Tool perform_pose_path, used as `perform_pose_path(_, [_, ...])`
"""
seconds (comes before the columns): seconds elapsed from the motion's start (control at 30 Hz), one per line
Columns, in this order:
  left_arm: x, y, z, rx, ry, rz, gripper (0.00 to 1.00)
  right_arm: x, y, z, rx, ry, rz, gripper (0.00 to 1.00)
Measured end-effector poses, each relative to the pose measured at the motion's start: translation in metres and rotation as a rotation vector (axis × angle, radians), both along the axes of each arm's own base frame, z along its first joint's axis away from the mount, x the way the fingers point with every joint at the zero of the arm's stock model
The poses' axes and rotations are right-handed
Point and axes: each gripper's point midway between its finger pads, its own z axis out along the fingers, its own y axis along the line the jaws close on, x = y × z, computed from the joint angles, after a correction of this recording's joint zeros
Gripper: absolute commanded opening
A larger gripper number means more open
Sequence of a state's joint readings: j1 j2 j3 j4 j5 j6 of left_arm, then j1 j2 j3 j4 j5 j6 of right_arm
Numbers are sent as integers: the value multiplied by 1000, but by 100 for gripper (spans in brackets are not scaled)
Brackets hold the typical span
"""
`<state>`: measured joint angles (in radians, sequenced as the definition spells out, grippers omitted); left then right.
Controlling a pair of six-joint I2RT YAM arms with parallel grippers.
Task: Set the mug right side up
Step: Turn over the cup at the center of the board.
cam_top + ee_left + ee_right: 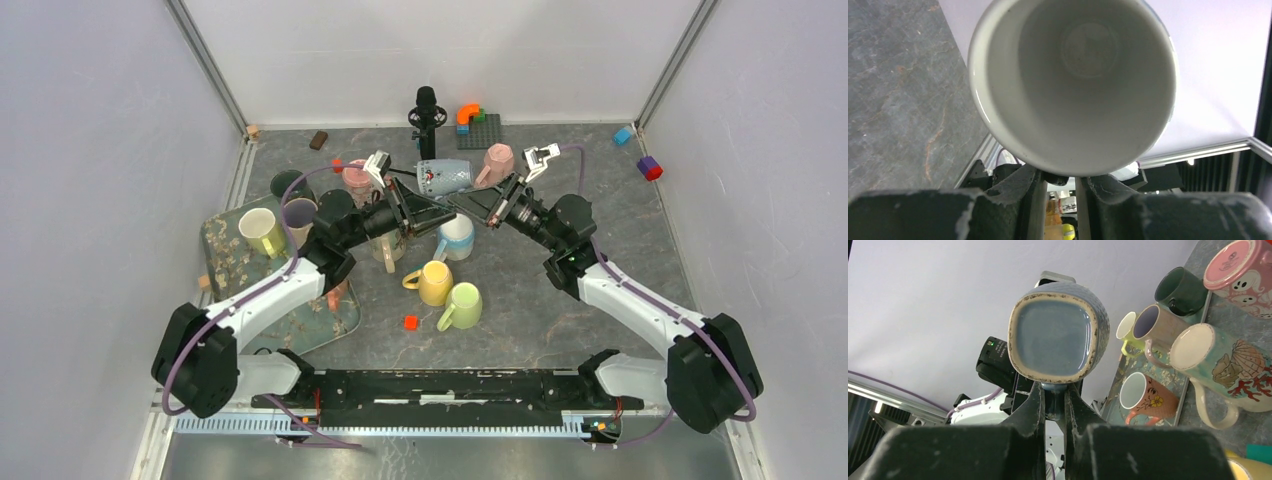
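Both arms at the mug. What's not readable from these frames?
- Left wrist: the mug fills the frame with its inside. Its handle and any contact with the left gripper are hidden below the rim.
- Right wrist: the right gripper fingers cover most of the handle, and the mug's opening faces away.
- Top external: grip points are too small and partly under both wrists.

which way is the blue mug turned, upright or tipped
Tipped sideways: the blue mug shows its mouth to the left wrist view and its base to the right.
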<state>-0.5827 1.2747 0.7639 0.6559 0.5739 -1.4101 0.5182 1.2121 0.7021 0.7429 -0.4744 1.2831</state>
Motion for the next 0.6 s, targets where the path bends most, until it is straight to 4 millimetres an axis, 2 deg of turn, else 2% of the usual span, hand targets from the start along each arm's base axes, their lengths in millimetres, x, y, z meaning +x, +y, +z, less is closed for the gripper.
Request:
perform_pose_path(0.23, [-5,11,8,105,-87,63,2,-5,1,-2,-39,-38,1,61])
perform_pose_path(0.3, [-3,16,9,135,-106,95,2,-4,1,-7,-61,-40,-7,71])
perform_pose_path(0.4, [0,23,4,181,-120,142,2,-1,0,-16,-100,-44,-17,80])
perform_pose_path(0.6, [7,34,-14,296,-118,213,2,0,-4,-32,-201,-57,-43,86])
